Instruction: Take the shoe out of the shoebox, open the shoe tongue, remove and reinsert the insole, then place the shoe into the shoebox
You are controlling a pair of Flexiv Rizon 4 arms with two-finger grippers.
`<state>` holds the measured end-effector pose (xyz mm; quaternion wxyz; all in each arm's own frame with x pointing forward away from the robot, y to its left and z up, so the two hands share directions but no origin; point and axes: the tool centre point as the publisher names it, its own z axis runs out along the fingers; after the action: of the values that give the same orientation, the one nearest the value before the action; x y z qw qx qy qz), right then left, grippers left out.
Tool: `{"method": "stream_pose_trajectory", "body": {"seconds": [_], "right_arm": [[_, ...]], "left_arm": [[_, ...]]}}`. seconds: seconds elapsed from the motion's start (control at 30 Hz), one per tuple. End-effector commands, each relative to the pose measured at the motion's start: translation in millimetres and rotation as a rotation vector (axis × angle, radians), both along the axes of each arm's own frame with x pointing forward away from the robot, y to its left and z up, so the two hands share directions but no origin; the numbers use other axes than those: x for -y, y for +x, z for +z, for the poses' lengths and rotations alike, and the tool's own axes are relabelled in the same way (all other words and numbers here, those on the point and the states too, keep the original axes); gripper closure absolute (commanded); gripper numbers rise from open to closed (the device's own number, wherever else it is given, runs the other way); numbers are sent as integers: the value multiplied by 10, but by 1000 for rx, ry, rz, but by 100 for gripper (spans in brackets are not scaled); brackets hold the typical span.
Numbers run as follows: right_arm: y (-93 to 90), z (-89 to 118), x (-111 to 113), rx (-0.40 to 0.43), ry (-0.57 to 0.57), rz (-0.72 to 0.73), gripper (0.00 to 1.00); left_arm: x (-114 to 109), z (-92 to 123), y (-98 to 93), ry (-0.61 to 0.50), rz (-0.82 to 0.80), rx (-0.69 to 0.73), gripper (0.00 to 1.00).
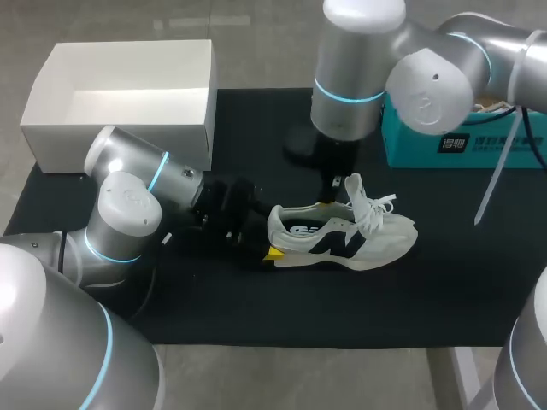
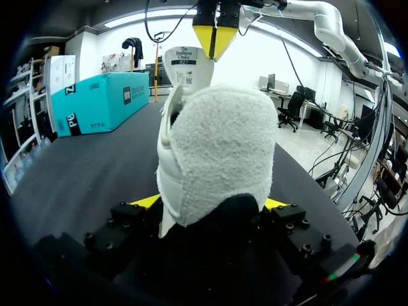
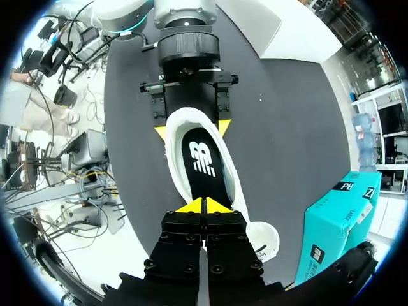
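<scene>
A white sneaker (image 1: 342, 239) with a dark logo lies on its sole on the black mat (image 1: 256, 316), heel toward my left arm. My left gripper (image 1: 272, 241) holds the heel (image 2: 217, 146), one yellow fingertip (image 2: 145, 201) pressed on each side. My right gripper (image 1: 335, 190) comes down from above, and its yellow tips (image 2: 215, 38) are pinched together beside the tongue (image 2: 188, 64). In the right wrist view that gripper (image 3: 204, 205) is shut over the shoe's mouth, with the black insole (image 3: 201, 159) lying inside. The white shoebox (image 1: 120, 128) stands open at the back left.
A teal box (image 1: 461, 145) sits at the back right of the mat, beside my right arm. The shoe's laces (image 1: 380, 205) hang loose toward the toe. The black mat runs bare along the front and right.
</scene>
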<state>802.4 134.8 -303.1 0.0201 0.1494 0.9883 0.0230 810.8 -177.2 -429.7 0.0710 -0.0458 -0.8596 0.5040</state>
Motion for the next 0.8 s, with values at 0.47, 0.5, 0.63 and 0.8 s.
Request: {"method": "stream_pose_trajectory", "body": {"seconds": [0.47, 0.5, 0.63, 0.8], "right_arm": [[20, -94, -136, 5, -99, 30, 100], [30, -140, -144, 6, -108, 33, 100], [45, -258, -159, 77, -146, 62, 100], [54, -324, -147, 130, -151, 85, 100]], "left_arm": [[7, -11, 7, 1, -1, 0, 100], [7, -11, 7, 1, -1, 0, 100], [7, -11, 7, 1, -1, 0, 100], [7, -11, 7, 1, -1, 0, 100]]}}
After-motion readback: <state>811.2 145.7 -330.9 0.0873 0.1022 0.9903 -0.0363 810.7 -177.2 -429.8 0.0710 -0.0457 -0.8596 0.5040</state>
